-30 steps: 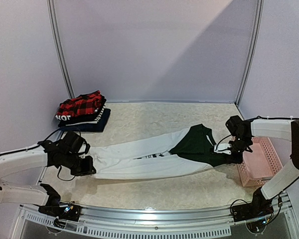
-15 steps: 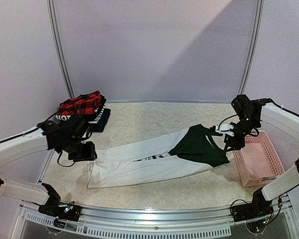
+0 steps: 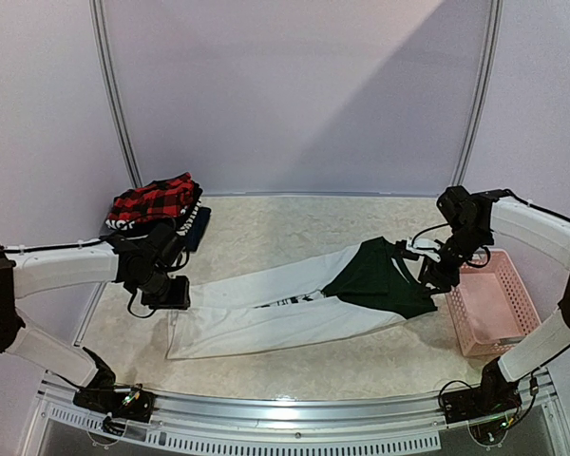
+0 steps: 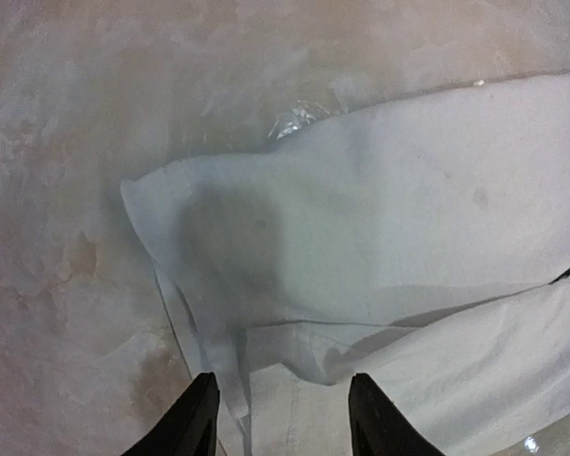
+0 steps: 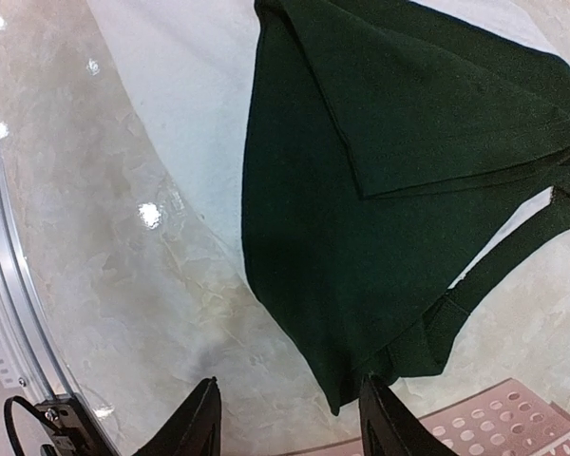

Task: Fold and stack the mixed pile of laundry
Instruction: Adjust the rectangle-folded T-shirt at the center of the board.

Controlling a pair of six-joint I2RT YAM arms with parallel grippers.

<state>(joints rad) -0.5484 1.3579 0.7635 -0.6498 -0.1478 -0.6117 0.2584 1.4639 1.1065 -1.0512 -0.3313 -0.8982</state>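
The white tee (image 3: 266,309) lies stretched flat across the middle of the table (image 3: 294,228), white body to the left and dark green sleeve (image 3: 375,280) to the right. The left gripper (image 3: 169,293) hangs over the tee's white end, fingers parted and holding nothing. The right gripper (image 3: 432,274) hangs over the sleeve, beside the pink basket (image 3: 499,318), and is likewise released. At the back left, the plaid flannel shirt (image 3: 157,199) tops a folded stack (image 3: 171,228) of what looks like navy clothing.
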